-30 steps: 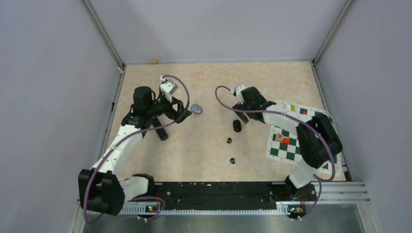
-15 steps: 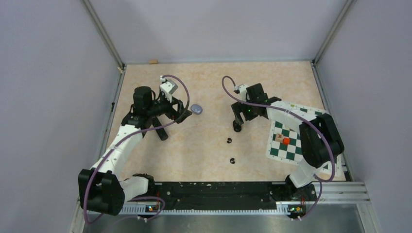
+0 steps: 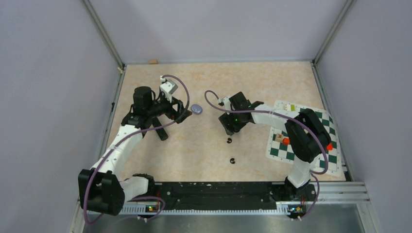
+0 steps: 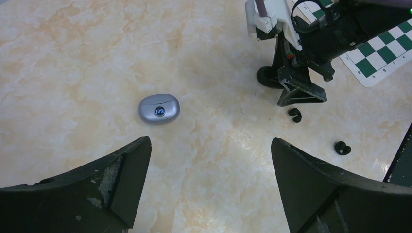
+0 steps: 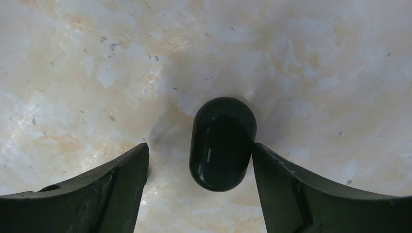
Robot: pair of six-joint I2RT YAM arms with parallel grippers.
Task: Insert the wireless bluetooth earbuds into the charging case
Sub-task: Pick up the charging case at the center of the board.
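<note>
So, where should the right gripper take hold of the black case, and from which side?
Grip the black case across its narrow width, on its two long sides, coming down from above. It is a rounded oblong lying flat on the table, so its ends would likely slip. The open right gripper has its fingers at those long sides.

Glossy black case (image 5: 222,143); silver case (image 4: 159,108); green-white checkerboard (image 3: 282,151).

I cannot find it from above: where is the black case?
In the right wrist view, the black case lies on the table between the fingers of the open right pincer; a black earbud lies close by.
</note>
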